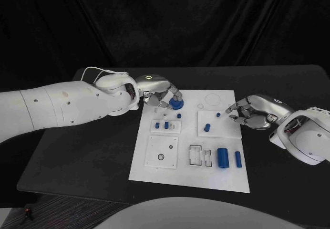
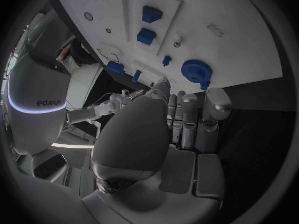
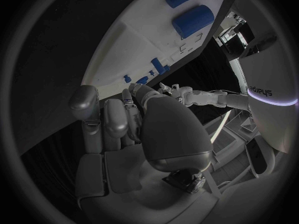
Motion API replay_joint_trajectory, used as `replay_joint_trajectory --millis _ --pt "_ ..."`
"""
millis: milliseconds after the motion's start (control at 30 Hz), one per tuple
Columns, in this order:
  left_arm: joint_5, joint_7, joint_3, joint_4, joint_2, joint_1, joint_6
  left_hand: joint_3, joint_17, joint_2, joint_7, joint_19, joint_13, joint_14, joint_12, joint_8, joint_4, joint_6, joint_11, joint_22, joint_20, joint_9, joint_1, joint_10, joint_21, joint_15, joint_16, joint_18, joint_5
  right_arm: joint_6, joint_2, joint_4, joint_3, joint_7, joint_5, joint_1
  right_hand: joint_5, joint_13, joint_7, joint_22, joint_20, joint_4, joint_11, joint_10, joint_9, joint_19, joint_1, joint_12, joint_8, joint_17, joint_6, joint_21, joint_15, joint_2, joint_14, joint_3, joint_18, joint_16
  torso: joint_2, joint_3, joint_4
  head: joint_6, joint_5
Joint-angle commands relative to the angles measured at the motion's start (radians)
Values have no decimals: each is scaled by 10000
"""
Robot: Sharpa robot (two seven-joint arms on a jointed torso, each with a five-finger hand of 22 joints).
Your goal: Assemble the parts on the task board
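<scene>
Task board (image 1: 189, 179): a white plate lying flat in the middle of the black table (image 1: 89, 157), its near edge towards the robot.
Near row: a large blue cylinder (image 1: 222, 158) and a slimmer blue rod (image 1: 238, 159) lie side by side at the board's right; beside them a frame of slots (image 1: 201, 155), then a raised white square (image 1: 161, 151) with a dark ring.
Middle row: two small blue blocks (image 1: 161, 125) stand on a white block; a blue peg (image 1: 207, 127) sits on the next white square.
Far corner: a blue toothed gear (image 2: 197, 70) lies on the board at the left hand's fingertips.
Left hand (image 1: 159, 95): reaches in over the far left corner, fingers curled down beside the gear; I cannot tell if it grips it.
Right hand (image 1: 253, 113): hovers at the board's right edge, fingers curled in loosely, nothing in them.
</scene>
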Motion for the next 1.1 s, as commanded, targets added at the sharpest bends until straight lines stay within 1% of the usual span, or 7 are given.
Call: replay_joint_trajectory --millis 33,67,167,300,400,833,1100 --pt "-1625 726 12 -77 131 -114 -421 87 166 -147 4 424 -676 507 -387 -206 -48 357 -42 1378 -61 -609 -165 82 383 -54 115 -147 -67 -134 0 2 5 41 -9 -33 48 -434 47 1043 -16 -1 16 -48 -12 -35 -95 -13 -48 -2 56 -25 30 -3 -8 54 111 -19 55 -36 -13 -1 20" --pt "-1711 728 12 -89 162 -146 -411 76 308 -220 51 712 -1043 832 -555 -291 -78 541 -48 1468 -102 -959 -325 243 683 -64 201 -210 -152 -133 -5 4 5 44 -9 -36 48 -434 47 1043 -16 -1 16 -48 -12 -35 -95 -13 -48 -2 56 -25 30 -3 -8 54 111 -19 56 -37 -12 -1 18" --pt "-1893 737 12 -110 213 -208 -430 34 398 -222 40 930 -1401 1085 -660 -308 -46 742 -38 1534 -141 -1329 -607 540 890 -62 236 -256 -342 -132 -16 5 5 49 -9 -45 53 -432 47 1039 -16 -4 17 -46 -12 -38 -95 -12 -49 -3 57 -39 30 -2 -6 58 114 -20 38 -30 8 -1 -1" --pt "-2188 675 12 -146 270 -292 -386 -52 360 -253 -138 997 -1595 1147 -610 -263 -4 1013 -82 1550 -163 -1573 -833 1034 913 -85 177 -267 -454 -123 -15 -4 5 54 -9 -58 53 -432 47 1039 -16 -4 17 -46 -12 -38 -95 -12 -49 -3 57 -39 30 -2 -6 58 114 -20 37 -43 -14 -1 39" --pt "-2300 592 12 -152 319 -363 -339 -40 367 -243 -125 1038 -1683 1184 -623 -245 -30 1148 -85 1564 -173 -1680 -834 1182 949 -105 173 -276 -441 -109 -10 -7 5 55 -9 -63 53 -432 47 1039 -16 -4 17 -46 -12 -38 -95 -12 -49 -3 57 -39 30 -2 -6 58 114 -20 33 -56 -13 -1 32" --pt "-2382 467 14 -317 630 -480 -312 353 430 -208 -165 1141 -2034 1287 -771 -300 -288 1314 -27 1599 -212 -2099 -546 1618 1036 -89 189 -298 179 -66 -9 -6 5 43 -8 -68 53 -432 47 1039 -16 -4 17 -46 -12 -38 -95 -12 -49 -3 57 -39 30 -2 -6 58 114 -20 39 -26 10 -1 36" --pt "-2385 387 14 -494 803 -542 -389 553 493 -179 -216 1201 -2160 1345 -841 -309 -348 1338 53 1625 -230 -2242 -497 1754 1125 -49 229 -315 418 -31 -22 7 5 17 -8 -69 53 -432 47 1039 -16 -4 17 -46 -12 -38 -95 -12 -49 -3 57 -39 30 -2 -6 58 114 -20 48 -23 -22 -1 58"
